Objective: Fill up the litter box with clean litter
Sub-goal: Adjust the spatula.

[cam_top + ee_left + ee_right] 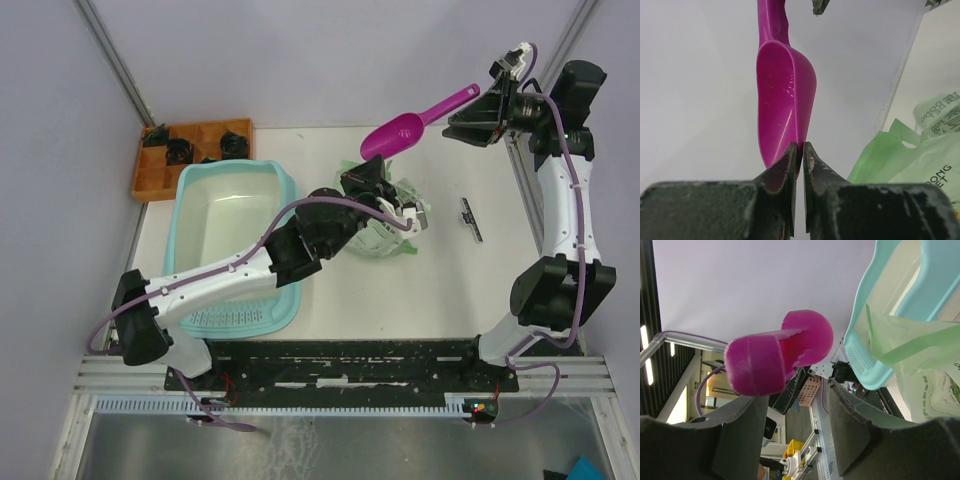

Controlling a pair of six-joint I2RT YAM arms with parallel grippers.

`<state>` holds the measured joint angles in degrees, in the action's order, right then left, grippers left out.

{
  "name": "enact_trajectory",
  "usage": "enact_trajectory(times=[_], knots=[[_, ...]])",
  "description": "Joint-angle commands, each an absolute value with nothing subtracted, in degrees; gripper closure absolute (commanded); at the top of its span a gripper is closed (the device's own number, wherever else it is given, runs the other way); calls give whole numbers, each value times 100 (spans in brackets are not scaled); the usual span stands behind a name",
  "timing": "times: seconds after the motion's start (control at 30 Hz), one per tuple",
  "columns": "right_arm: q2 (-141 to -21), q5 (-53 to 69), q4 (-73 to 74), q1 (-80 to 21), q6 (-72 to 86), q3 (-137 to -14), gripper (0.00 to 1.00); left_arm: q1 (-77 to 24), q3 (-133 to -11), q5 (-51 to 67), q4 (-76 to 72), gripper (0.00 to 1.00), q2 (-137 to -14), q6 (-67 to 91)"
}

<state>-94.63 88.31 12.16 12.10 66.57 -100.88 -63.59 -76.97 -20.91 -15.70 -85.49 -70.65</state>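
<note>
In the left wrist view, the left gripper is seen closest. Its jaws are pressed almost together on the thin rim of the scoop, whose bowl is held up on edge. The bag lies to the right.

In the right wrist view, the right gripper is seen with its jaws well apart, wider than the butt of the scoop's handle that shows between them, so no grip is made there.

In the top view, the litter box is found on the left half of the table, its whitish floor bare. No litter is seen loose anywhere; it is judged to be inside the bag, just right of the box. The litter is expected to handle as a light, loose grain, easily spilled and impossible to pinch. It is best carried in the scoop kept level, with the stiff handle taken rather than the slick rim. The bag is judged soft and apt to collapse. Counted: one litter box, one scoop, one bag, one orange tray, two arms.
</note>
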Motion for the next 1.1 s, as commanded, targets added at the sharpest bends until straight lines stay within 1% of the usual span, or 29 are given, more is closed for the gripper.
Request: enact_trajectory(times=[0.0,0.23,0.33,0.53,0.7,1.07], knots=[[-9465,8911,1324,1212,6476,-10457,42,-6333,-7761,-2130,-1623,97,-8207,-7526],[-9491,8916,1334,1213,6479,-10498,42,-6341,-7887,-1868,-1030,97,-8156,-7666],[-9513,8912,1342,1207,6473,-10573,41,-6355,-7665,-1720,-953,97,-8019,-7730],[-9577,8917,1359,1207,6451,-10631,41,-6420,-7613,-1805,-657,97,-7894,-7625],[-9561,8912,1057,1205,6558,-10465,44,-6456,-7725,-1864,-518,97,-7887,-7585],[-9321,8916,474,1211,6807,-9946,45,-6512,-7908,-1827,-544,97,-8108,-7559]])
